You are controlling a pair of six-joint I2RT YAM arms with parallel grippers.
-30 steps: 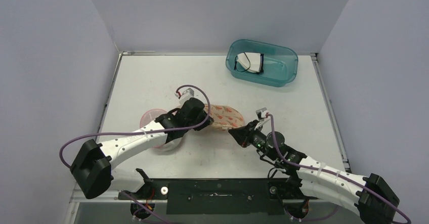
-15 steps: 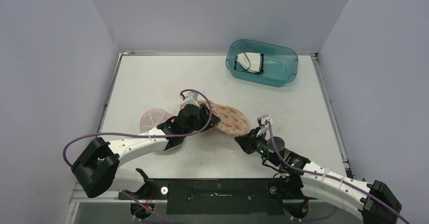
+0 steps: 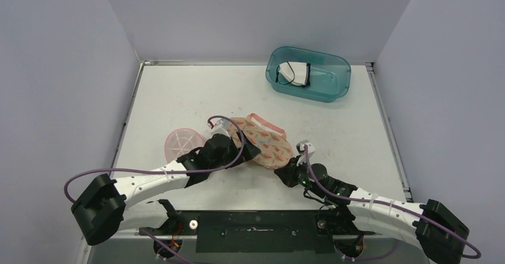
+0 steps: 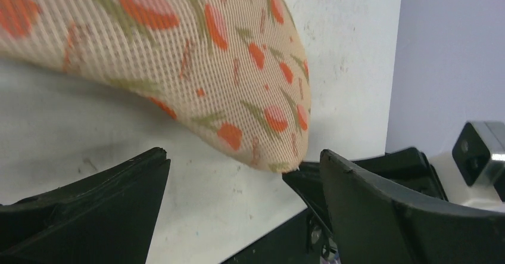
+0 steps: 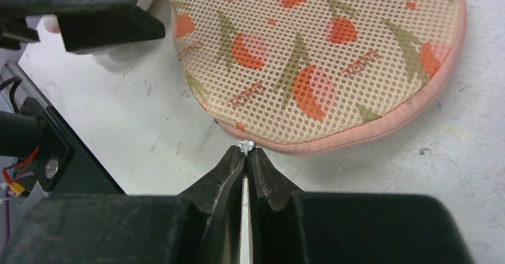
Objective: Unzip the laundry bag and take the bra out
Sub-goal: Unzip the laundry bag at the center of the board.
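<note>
Bag (image 3: 266, 140): peach mesh pouch with an orange tulip print and pink trim. It lies on the table (image 3: 178, 97) toward the near side, between the two grippers.
Bag shape: domed and full-looking. A pink loop of trim shows at its far edge in the top view.
Zip (image 5: 369, 130): follows the pink trim round the edge. The stretch in the right wrist view is closed.
Pull (image 5: 246, 145): small and silver, at the bag's near edge, sticking out toward the right gripper.
Right gripper (image 5: 246, 157): fingers pressed together and clamped on the pull at their very tips. It sits low over the table, just beside the bag's near edge.
Left gripper (image 4: 241, 177): jaws wide apart, gripping nothing. The bag's rounded end sits between and just ahead of the fingertips.
Left fingers (image 4: 89, 216): black, one at each side of the left wrist view. The bag's tip is close to the right-hand one; whether they touch, I cannot tell.
Arms: both reach in from the near edge, one from each side, and meet at the bag.
Disc (image 3: 180, 140): pink, round and translucent, on the table just left of the left gripper, partly hidden by that arm.
Bin (image 3: 326, 89): teal and see-through, at the far right of the table, well apart from the bag.
Bin contents: a white item (image 3: 290, 73) with black straps.
Cables (image 3: 149, 170): purple, one looping along each arm.
</note>
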